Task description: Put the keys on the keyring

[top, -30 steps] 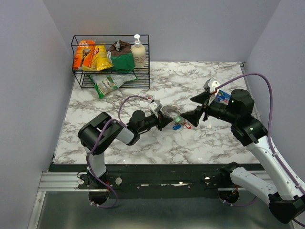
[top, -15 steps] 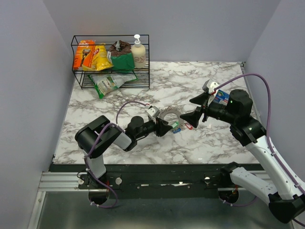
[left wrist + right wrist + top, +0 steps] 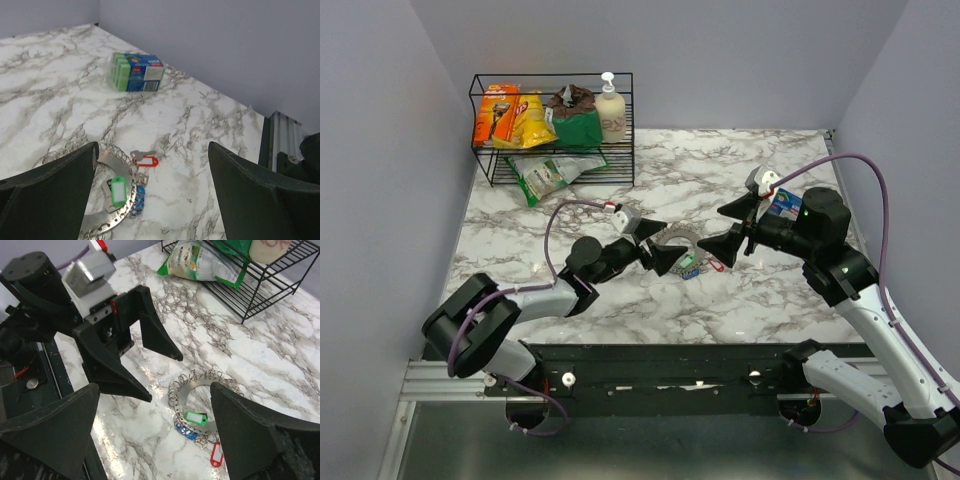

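The keyring [image 3: 673, 240], a flat metal ring edged with small wire loops, lies on the marble between both grippers. A green-tagged key [image 3: 119, 190] rests on it, a blue piece [image 3: 138, 199] sits at its rim, and a red-tagged key [image 3: 148, 161] lies just beside it. My left gripper [image 3: 660, 245] is open, its fingers raised well above the marble, holding nothing. My right gripper [image 3: 722, 228] hangs open just right of the ring, empty. From the right wrist I see the keyring [image 3: 180, 400], green tag [image 3: 195, 417], red tag [image 3: 216, 455] and left gripper [image 3: 165, 377].
A black wire rack [image 3: 552, 130] with snack packets and a soap bottle stands at the back left, a green packet [image 3: 545, 176] under it. A green-blue sponge pack [image 3: 137, 72] lies at the right, behind my right gripper. Walls close in on three sides.
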Action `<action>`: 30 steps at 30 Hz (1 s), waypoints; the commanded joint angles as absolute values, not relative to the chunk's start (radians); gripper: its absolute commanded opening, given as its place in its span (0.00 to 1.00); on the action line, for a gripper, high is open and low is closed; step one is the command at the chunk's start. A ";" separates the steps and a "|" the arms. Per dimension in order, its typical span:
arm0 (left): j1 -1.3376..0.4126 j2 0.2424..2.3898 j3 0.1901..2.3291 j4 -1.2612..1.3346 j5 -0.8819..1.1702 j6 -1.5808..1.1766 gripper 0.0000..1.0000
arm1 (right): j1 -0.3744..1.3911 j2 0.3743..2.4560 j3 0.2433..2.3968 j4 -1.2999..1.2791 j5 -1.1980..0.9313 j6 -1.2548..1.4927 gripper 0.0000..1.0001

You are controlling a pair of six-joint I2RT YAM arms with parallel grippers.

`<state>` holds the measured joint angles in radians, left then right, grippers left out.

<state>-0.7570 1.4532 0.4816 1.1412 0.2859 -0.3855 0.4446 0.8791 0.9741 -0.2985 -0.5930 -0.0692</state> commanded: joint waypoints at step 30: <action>-0.761 1.042 1.078 0.133 -0.445 0.090 0.99 | 0.440 0.951 1.015 -0.245 -0.627 -0.034 1.00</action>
<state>-0.7570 1.0534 1.1046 0.1581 -0.3622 0.0189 0.4438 0.9371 0.9768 -0.2771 -0.6018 -0.0486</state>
